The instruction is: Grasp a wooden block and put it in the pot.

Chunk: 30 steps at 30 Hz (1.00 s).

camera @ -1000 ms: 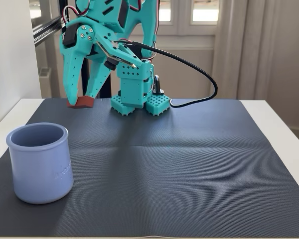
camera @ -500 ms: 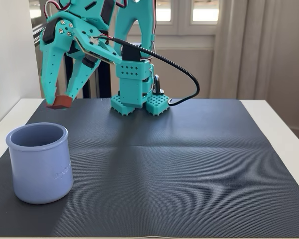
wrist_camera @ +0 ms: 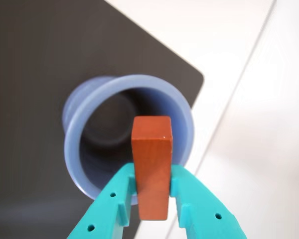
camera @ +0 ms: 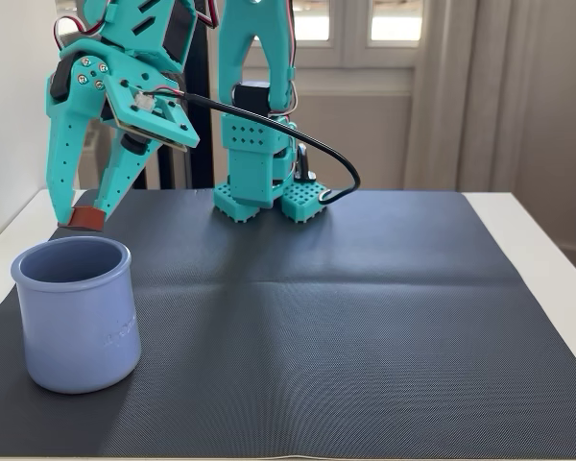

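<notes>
Gripper (camera: 77, 217), clamped on the wooden block (wrist_camera: 151, 164), has swung left; I see it nearly over the pot (camera: 74, 317).

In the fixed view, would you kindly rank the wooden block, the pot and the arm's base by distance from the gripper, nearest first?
1. Wooden block: clamped in the gripper.
2. Pot: just below, at the left.
3. Arm's base: farther right, at the mat's back.

White table (camera: 547, 259) under a dark ribbed mat (camera: 365, 317). Daylit windows (camera: 394, 21) behind, pale curtains (camera: 518, 96) right. White wall (camera: 19, 96) left.
</notes>
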### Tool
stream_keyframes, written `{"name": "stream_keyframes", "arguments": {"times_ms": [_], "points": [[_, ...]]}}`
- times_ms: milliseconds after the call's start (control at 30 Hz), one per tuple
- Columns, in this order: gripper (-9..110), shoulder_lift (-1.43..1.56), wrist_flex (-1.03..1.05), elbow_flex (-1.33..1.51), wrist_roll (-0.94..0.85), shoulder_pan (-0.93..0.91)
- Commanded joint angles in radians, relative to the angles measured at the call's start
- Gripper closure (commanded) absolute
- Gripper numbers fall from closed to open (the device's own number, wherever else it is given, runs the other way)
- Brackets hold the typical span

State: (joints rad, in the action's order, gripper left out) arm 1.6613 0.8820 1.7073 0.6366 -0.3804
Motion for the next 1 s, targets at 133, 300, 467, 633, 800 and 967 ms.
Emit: {"name": "stream_keyframes", "arguments": {"times_ms": [133, 300, 467, 633, 800, 967], "points": [[101, -0.005, -0.015, -0.064, 0.000, -0.021], [101, -0.005, -0.015, -0.064, 0.000, -0.015], [101, -0.005, -0.015, -0.064, 0.000, -0.009], [92, -0.003, -0.015, -0.064, -0.028, -0.008], [91, 0.002, -0.009, -0.063, -0.061, -0.006], [101, 0.003, -0.008, -0.054, -0.064, 0.000]]}}
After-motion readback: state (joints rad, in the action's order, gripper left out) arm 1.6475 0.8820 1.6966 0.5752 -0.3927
